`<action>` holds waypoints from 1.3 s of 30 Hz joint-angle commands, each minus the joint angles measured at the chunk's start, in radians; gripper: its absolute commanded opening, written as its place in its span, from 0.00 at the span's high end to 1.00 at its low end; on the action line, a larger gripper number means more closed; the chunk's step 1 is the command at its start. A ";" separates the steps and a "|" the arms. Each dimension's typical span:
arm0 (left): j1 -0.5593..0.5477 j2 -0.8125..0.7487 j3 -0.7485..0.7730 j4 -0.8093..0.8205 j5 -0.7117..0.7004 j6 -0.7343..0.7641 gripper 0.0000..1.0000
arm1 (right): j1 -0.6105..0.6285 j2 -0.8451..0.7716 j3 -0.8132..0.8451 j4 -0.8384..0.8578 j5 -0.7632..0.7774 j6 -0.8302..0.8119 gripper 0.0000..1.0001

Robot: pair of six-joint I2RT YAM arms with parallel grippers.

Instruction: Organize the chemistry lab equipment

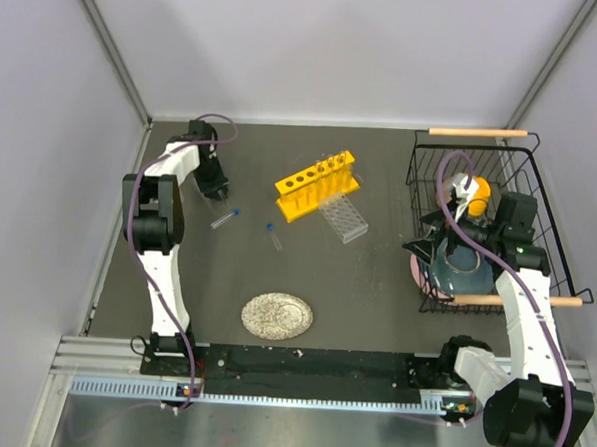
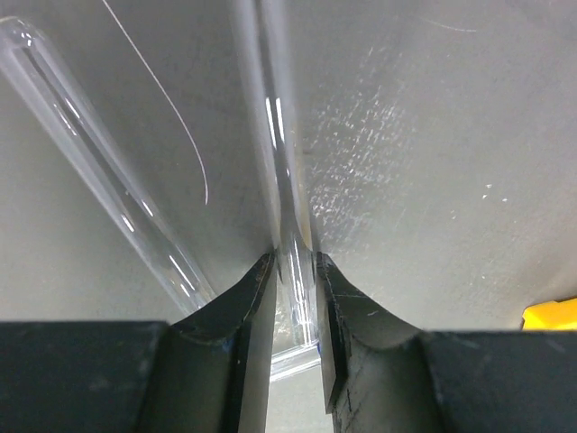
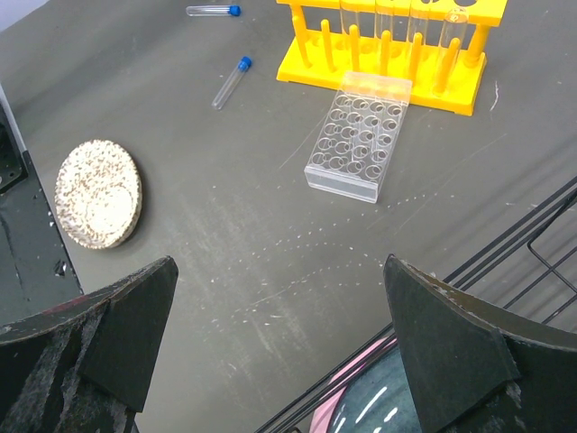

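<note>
1. Top external view: the left gripper [image 1: 218,189] is low over the far left of the table [image 1: 374,308]; the right arm reaches over the black wire basket [image 1: 421,180] at the right edge.
2. Left wrist view: a thin glass tube [image 2: 279,135] runs straight away between the black fingers [image 2: 243,307]; the jaws are drawn in narrow, their tips hard against the tube's two sides; whether they truly pinch it or only flank it, I cannot tell.
3. A second glass tube [image 2: 99,171] lies slantwise on the grey surface just left of that gripper, apart from the first; a yellow corner shows at the lower right edge of this view.
4. The yellow test-tube rack [image 1: 318,184] stands near the middle of the far half of the table, with clear tubes upright in its holes; the clear gridded rack [image 1: 342,218] lies just beside it on the near side.
5. Two blue-capped vials [image 1: 224,219] lie on their sides between the left gripper and the yellow rack; they are apart from each other.
6. The right gripper [image 3: 279,262] has its jaws spread fully wide and holds nothing; it looks across the basket's rim toward both racks.
7. A pink-rimmed bowl [image 3: 379,397] sits in the basket below that gripper.
8. The speckled plate [image 1: 277,316] lies flat near the arms' bases, well apart from the racks.
</note>
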 commanded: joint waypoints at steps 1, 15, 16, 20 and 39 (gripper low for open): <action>-0.005 0.025 0.047 -0.018 0.015 0.006 0.73 | -0.009 -0.022 -0.003 0.038 -0.011 -0.026 0.01; -0.007 -0.051 0.049 0.043 0.095 0.039 0.92 | -0.009 -0.023 -0.005 0.038 -0.008 -0.029 0.01; -0.007 -0.059 0.046 0.049 0.098 0.042 0.92 | -0.009 -0.023 -0.004 0.038 -0.008 -0.029 0.01; -0.007 -0.096 0.021 0.080 0.124 0.047 0.92 | -0.009 -0.025 -0.005 0.038 -0.008 -0.029 0.01; -0.008 -0.457 -0.299 0.333 0.366 -0.002 0.94 | -0.009 -0.025 -0.017 0.038 -0.035 -0.034 0.01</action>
